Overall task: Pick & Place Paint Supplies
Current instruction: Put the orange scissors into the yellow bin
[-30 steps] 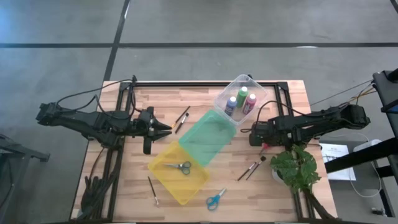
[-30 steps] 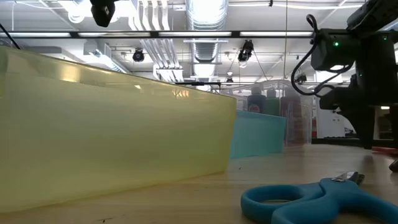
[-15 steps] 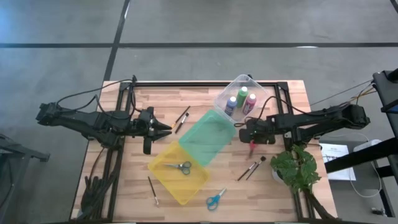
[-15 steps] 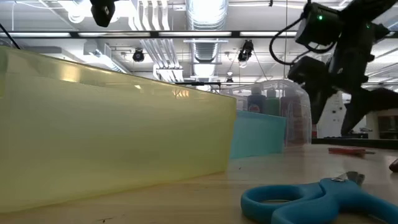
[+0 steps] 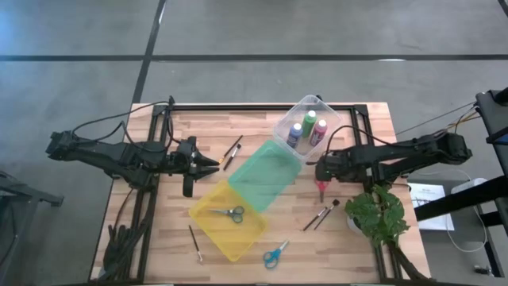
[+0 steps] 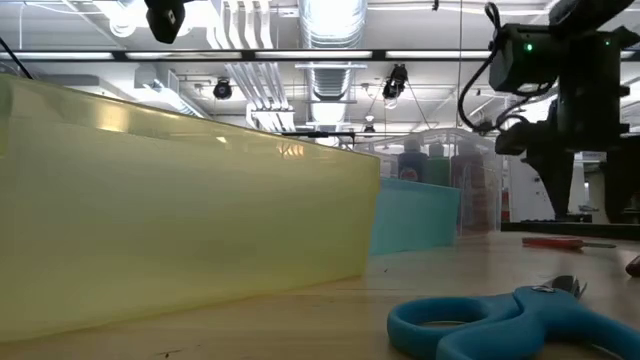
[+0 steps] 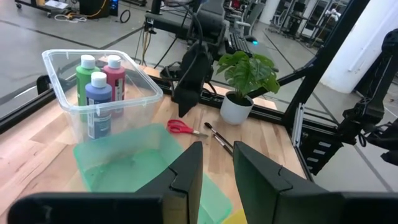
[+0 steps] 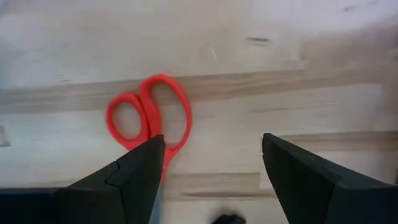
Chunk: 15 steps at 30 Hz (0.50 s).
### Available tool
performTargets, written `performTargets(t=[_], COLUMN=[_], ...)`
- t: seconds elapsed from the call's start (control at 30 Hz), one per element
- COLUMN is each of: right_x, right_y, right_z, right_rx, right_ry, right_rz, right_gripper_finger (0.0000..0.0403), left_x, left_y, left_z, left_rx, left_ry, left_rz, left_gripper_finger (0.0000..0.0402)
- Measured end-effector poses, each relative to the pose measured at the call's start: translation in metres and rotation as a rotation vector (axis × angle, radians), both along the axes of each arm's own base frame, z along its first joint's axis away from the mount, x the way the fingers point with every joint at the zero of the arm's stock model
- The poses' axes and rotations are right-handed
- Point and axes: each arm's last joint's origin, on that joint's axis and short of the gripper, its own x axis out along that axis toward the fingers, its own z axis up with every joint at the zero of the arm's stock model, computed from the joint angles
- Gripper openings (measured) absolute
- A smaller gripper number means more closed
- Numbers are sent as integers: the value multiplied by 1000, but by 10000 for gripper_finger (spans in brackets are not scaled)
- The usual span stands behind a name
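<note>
The red scissors [image 5: 321, 188] [image 8: 149, 115] lie flat on the wood. My right gripper [image 5: 323, 178] [image 8: 212, 146] hangs open right above them, fingers pointing down, clear of the table in the low view [image 6: 575, 205]. My left gripper [image 5: 213, 166] [image 7: 217, 158] waits open, held level to the left of the green bin. Green [image 5: 309, 121], pink-red [image 5: 319, 132] and blue [image 5: 294, 135] paint bottles stand in the clear bin. Grey scissors [image 5: 230, 212] lie in the yellow bin. Blue scissors [image 5: 275, 254] [image 6: 500, 325] and dark brushes [image 5: 232, 151] [image 5: 321, 214] [image 5: 194, 242] lie on the table.
The clear bin [image 5: 333, 119], the green bin [image 5: 266, 176] and the yellow bin [image 5: 228, 238] run in a slanting row across the table's middle. A potted leafy plant [image 5: 377, 214] stands just beyond the right gripper toward the near right corner.
My right gripper has risen off the table top, swung toward the table's left while tipping, then come back upright over the red scissors. The scissors now lie a little farther left than a second ago and show bare on the wood.
</note>
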Motion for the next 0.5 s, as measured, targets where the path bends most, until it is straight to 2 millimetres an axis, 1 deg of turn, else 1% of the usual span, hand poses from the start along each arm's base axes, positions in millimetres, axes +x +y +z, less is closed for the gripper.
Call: performTargets(t=[0.13,0.3,0.5], right_x=[1,-2,-2], right_y=[0,1,1], right_z=[-8,-13,-26], right_rx=[12,11,30], right_ry=[-33,-11,18], right_rz=[-15,-20,-18], right_gripper_finger=[262,262,262], left_x=[0,0,0], left_y=[0,0,0], left_z=[0,0,0], left_rx=[0,-4,-4], left_ry=[0,0,0], left_rz=[0,1,1], left_gripper_finger=[98,98,98])
